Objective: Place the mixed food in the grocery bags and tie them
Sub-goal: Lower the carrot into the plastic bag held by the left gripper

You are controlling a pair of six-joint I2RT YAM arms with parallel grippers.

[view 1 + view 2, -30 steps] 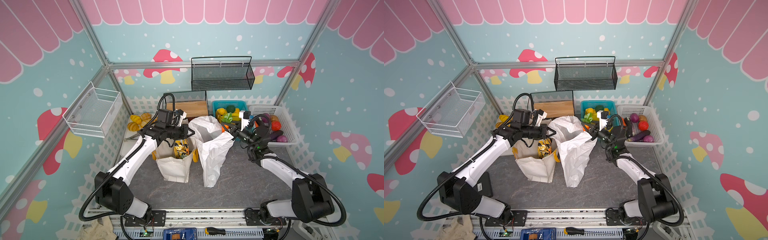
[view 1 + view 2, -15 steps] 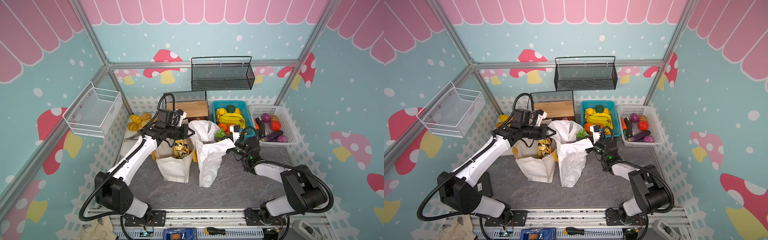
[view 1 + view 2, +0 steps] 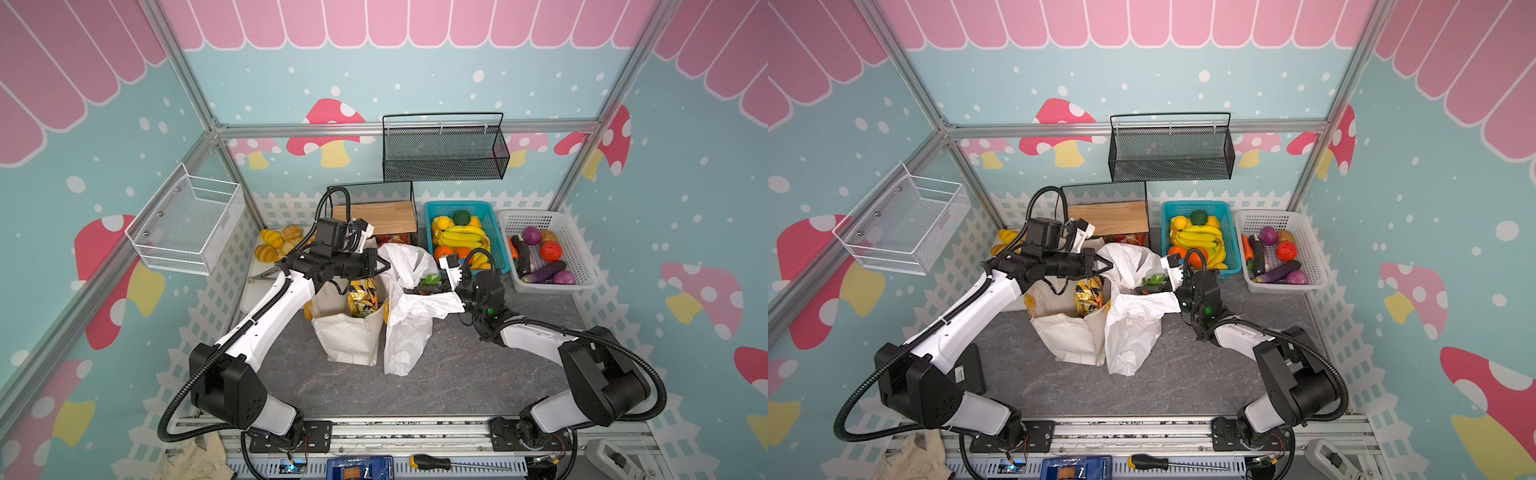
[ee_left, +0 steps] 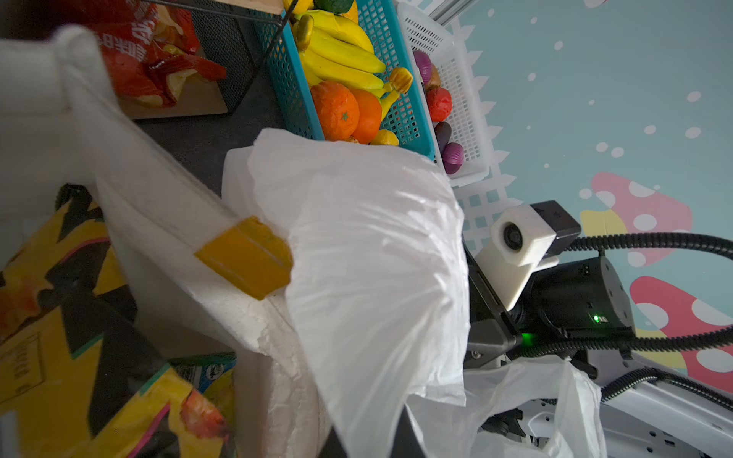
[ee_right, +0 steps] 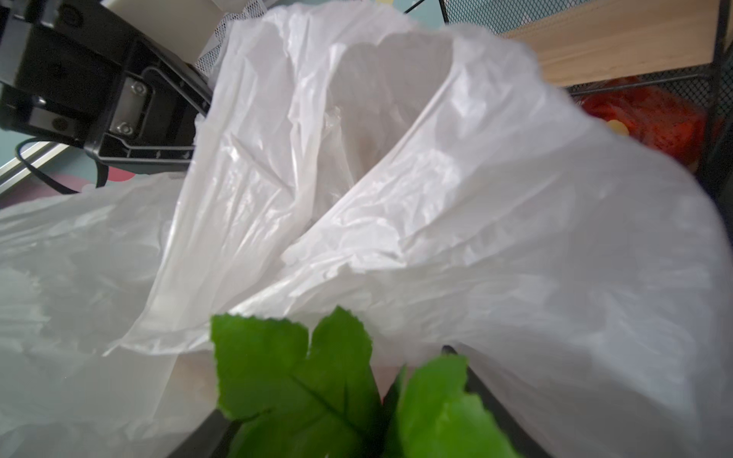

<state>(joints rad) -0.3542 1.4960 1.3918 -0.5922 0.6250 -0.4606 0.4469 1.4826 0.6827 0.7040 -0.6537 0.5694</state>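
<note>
Left gripper (image 3: 383,266) jaws pinching white plastic bag (image 3: 409,328) rim, right gripper (image 3: 441,288) jaws spread around green leafy toy (image 5: 285,368), red packet (image 4: 150,59) lettering unreadable

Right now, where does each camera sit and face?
Top views: high at the front, looking down and backward; both arms show.
Left wrist: above the tote, facing the plastic bag and fruit basket; the right arm shows.
Right wrist: at the plastic bag's mouth, facing the left gripper; own fingers flank green leaves.
Shared: the plastic bag, in every view.
</note>
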